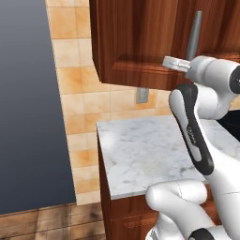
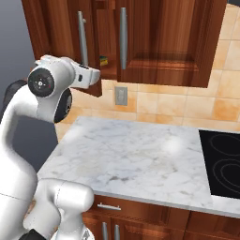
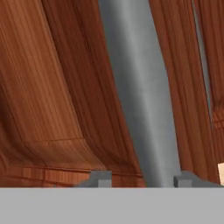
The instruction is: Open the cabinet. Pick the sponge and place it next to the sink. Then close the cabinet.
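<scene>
One wall cabinet (image 2: 154, 42), two doors, two grey bar handles: left (image 2: 82, 37), right (image 2: 123, 37). Left door ajar. One sponge (image 2: 103, 60) inside on shelf, in gap. Gripper (image 3: 142, 178) jaws apart, straddling left handle, not clamped. One marble counter (image 2: 140, 159), one stovetop (image 2: 222, 161), one outlet (image 2: 121, 96).

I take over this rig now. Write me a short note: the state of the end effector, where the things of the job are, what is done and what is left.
End effector: open, fingertips either side of the left door's handle, not clamped.
Cabinet: left door ajar, right door shut.
Sponge: inside, on the bottom shelf, seen through the gap.
Counter: marble, stovetop at its right.
Done: door started.
Left: open the door fully, take the sponge, place it next to the sink, close the cabinet.
</scene>
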Tool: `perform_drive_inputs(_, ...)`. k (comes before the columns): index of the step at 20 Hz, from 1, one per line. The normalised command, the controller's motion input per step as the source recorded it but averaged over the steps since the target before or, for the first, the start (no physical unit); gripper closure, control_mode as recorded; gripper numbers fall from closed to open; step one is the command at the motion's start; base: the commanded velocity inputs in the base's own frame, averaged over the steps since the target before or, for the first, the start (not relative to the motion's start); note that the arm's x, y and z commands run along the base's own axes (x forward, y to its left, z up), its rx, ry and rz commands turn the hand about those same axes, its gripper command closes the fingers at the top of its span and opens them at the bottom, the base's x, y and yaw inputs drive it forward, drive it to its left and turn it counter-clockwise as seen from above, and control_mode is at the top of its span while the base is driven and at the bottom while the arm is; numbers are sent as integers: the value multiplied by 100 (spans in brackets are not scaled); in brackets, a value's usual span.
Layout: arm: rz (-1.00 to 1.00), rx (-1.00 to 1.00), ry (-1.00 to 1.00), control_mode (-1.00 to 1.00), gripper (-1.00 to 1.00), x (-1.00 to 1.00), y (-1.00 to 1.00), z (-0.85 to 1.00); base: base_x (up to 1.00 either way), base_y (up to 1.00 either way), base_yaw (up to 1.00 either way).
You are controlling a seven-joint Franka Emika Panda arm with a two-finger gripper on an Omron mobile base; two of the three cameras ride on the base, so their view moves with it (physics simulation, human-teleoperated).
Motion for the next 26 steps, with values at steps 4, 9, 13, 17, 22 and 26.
perform_drive_inputs(4,0,-1,0,-100,100,-89,58,22,0,0,0)
perform_drive_inputs(9,0,-9,4,-100,100,-92,52,29,0,0,0)
perform_drive_inputs(13,0,-8,5,-100,100,-70,37,27,0,0,0)
perform_drive_inputs(17,-7,0,0,-100,-100,-12,-17,0,0,0,0)
perform_drive_inputs(22,-9,7,0,-100,-100,-22,-82,0,0,0,0)
perform_drive_inputs(26,0,9,0,-100,-100,-37,-87,-1,0,0,0)
